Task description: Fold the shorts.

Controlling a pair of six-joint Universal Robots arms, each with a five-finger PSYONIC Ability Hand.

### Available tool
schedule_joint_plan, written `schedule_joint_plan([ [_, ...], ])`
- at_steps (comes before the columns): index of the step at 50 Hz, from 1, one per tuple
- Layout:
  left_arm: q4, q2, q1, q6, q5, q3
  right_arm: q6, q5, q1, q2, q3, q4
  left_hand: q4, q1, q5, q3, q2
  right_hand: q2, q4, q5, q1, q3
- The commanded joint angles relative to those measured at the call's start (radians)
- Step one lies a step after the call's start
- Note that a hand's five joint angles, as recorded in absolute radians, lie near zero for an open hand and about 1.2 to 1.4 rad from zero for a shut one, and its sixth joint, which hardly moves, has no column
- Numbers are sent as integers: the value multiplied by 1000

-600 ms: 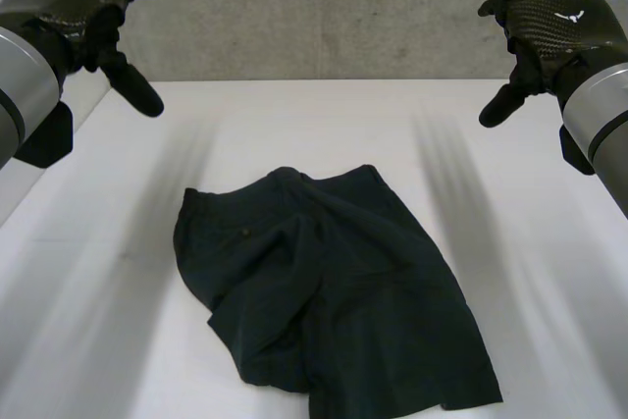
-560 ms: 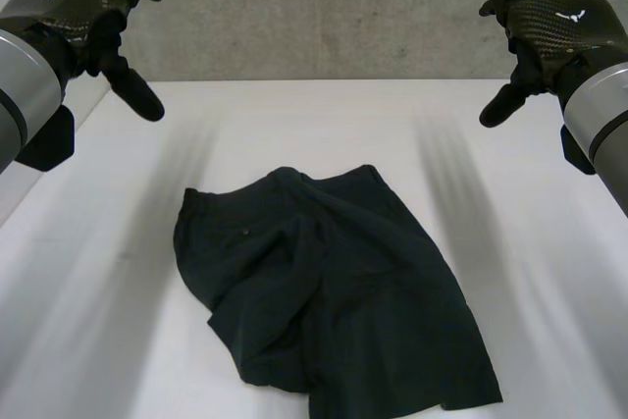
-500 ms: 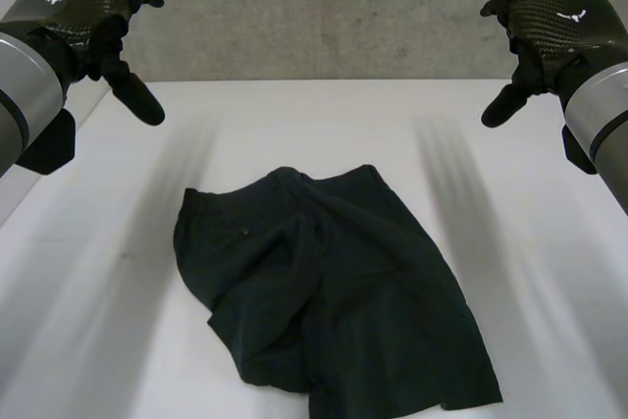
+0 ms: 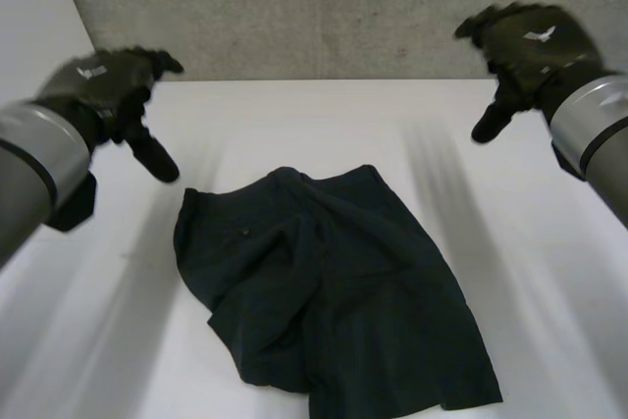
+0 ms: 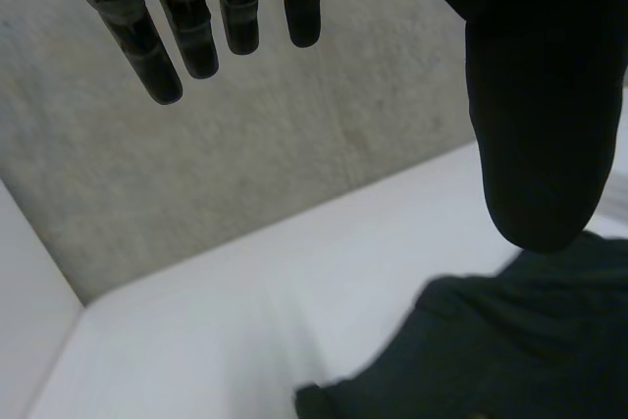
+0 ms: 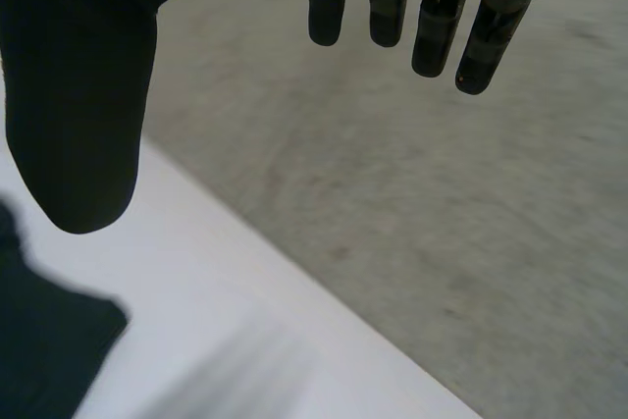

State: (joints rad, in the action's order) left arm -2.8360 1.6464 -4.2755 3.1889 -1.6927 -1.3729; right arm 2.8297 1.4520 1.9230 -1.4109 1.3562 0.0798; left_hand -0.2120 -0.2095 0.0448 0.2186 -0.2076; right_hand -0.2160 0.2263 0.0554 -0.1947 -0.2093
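Surroundings: a grey concrete wall [image 4: 324, 7] is backing the white bench [image 4: 324, 115]. Dark shorts [image 4: 329, 291] are lying rumpled on the middle of the bench, toward its near edge. The waistband is pointing to the far left and one leg is lapping over the other.

Hard to read: the near hem is running down to the lower edge of the head view, so I cannot tell whether it is cut off. A small spot is sitting on the fabric near the waistband, too small to identify.

Pose: the left robot hand [image 4: 113, 85] is hovering over the far-left part of the bench, near the waistband corner but apart from the cloth. In the left wrist view its fingers [image 5: 196, 26] are hanging straight, spread away from the thumb [image 5: 535, 95] and gripping nothing, with the shorts lying beyond the thumb tip. The right robot hand [image 4: 525, 46] is hovering at the far right, well apart from the shorts. It too is spread wide and holding nothing, palm facing down toward the bench.
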Motion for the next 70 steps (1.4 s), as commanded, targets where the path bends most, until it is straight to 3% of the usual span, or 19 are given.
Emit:
schedule_joint_plan([
  [1,-164,6,86,-55,-5,-210,-324,-232,-13,70,40,77,-28,-30,21,21,-32,41,-52,-55,20,35],
  [9,-328,73,144,-60,-13,-318,-392,-318,-44,222,34,84,-57,-60,50,51,-62,41,-52,-55,20,35],
  [23,-358,331,203,-66,-106,-244,-375,-320,-36,463,-26,77,-125,-127,117,118,-129,41,-52,-55,20,35],
  [30,-365,443,247,-61,-151,-167,-374,-320,-35,507,-45,77,-245,-247,238,238,-249,26,-36,-40,4,19],
  [33,-367,478,253,-58,-162,-141,-374,-320,-35,518,-43,78,-456,-458,448,449,-460,-226,216,212,-248,-233],
  [38,-379,489,246,-50,-163,-97,-374,-323,-33,530,-40,86,-929,-931,921,922,-933,-1153,1143,1139,-1175,-1160],
  [42,-388,486,238,-44,-162,-39,-374,-334,-33,507,-17,86,-1123,-1125,1115,1116,-1127,-1180,1170,1166,-1202,-1187],
  [48,-387,493,194,34,-151,90,-369,-346,-36,400,49,86,-1144,-1146,1136,1137,-1148,-1180,1170,1166,-1202,-1187],
  [56,-405,595,140,310,-93,316,-219,-366,33,287,161,89,-1126,-1128,1119,1119,-1130,-1180,1170,1166,-1202,-1187],
  [62,-440,673,112,345,-4,440,-118,-418,155,296,189,77,-1111,-1114,1104,1105,-1116,-1180,1170,1166,-1202,-1187],
  [70,-456,739,31,347,67,523,157,-415,307,382,112,-80,-1108,-1111,1101,1102,-1113,-1180,1170,1166,-1202,-1187],
])
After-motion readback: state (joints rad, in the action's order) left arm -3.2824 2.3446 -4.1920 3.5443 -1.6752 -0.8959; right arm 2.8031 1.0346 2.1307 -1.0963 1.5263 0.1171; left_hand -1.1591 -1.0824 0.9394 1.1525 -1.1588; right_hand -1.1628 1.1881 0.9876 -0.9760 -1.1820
